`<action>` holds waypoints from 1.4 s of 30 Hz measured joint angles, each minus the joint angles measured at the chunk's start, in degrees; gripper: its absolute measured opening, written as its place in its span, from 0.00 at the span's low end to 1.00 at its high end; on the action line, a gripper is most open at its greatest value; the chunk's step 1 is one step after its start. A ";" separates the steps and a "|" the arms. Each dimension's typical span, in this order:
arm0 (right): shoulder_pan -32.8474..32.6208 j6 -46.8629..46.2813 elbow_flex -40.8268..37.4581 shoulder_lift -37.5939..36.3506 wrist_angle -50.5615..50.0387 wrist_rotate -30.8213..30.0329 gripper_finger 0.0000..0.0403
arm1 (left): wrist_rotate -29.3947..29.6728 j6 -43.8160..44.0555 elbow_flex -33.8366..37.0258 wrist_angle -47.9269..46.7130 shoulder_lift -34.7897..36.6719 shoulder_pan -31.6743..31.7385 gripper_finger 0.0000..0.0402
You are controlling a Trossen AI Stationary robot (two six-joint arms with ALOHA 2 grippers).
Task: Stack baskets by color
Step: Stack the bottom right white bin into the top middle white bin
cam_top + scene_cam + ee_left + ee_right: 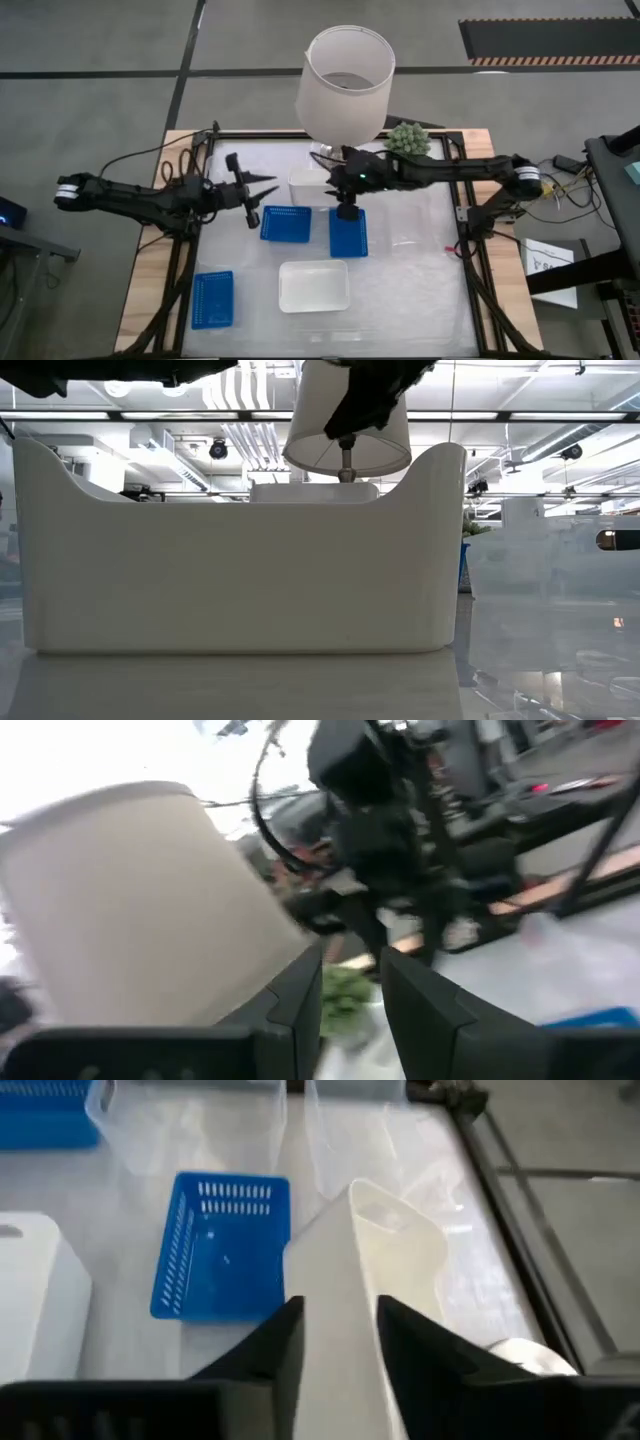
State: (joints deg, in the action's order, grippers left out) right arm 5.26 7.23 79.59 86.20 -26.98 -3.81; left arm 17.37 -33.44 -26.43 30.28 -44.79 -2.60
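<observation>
1. Jaws, high view: the left gripper (266, 187) has its two fingers spread with nothing between them. It hovers over the table's (420, 290) left part, pointing toward the middle. The right gripper (347, 211) hangs high above the far end of a blue basket (348, 235); its jaw state is not legible from above.
2. High view, baskets: a second blue basket (286, 224) lies just beside the first, on its left. A third blue basket (212, 299) sits well apart, near the front-left corner. One white basket (314, 285) lies in front of the blue pair, and a rear white basket (306, 185) sits below the white lampshade (345, 85). A green plant (408, 138) stands to the lampshade's right.
3. Low view: the front white basket's side wall (240, 580) fills most of the frame. Behind it the top of another white basket (312, 491) shows under the lampshade. A clear container (550, 590) stands to the right.
4. Left wrist view: the left gripper's fingers (300, 1000) stand parted and empty, with the plant visible through the gap and the lampshade close by.
5. Right wrist view: the right gripper's fingers (285, 1345) stand apart on either side of a white basket rim (350, 1270), with room on both sides and no visible pinch. A blue basket lies on the table beyond.
</observation>
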 joint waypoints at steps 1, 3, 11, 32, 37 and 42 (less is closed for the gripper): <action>0.36 0.67 1.14 1.23 -1.21 0.77 0.36 | 0.92 -1.57 0.28 0.70 0.26 0.01 0.22; 1.06 1.68 3.27 3.63 -2.84 1.35 0.42 | 1.80 -4.42 0.75 2.60 0.67 0.01 0.22; 4.41 3.38 7.35 9.20 -4.55 5.76 0.52 | 2.22 -6.60 3.82 5.19 2.29 0.10 0.22; 6.24 3.90 7.28 12.29 -5.70 6.69 0.34 | 2.24 -13.46 4.32 13.62 2.95 0.34 0.22; 6.02 4.20 7.28 12.19 -5.75 6.71 0.21 | 2.24 -13.48 4.33 13.74 2.47 0.34 0.22; 5.47 5.74 7.26 12.14 -5.91 6.82 0.05 | 2.24 -13.48 4.33 14.17 2.18 0.34 0.22</action>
State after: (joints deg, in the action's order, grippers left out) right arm 10.73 12.96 86.85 98.33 -32.89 3.01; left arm 19.62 -46.92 -22.11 44.45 -42.61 -2.26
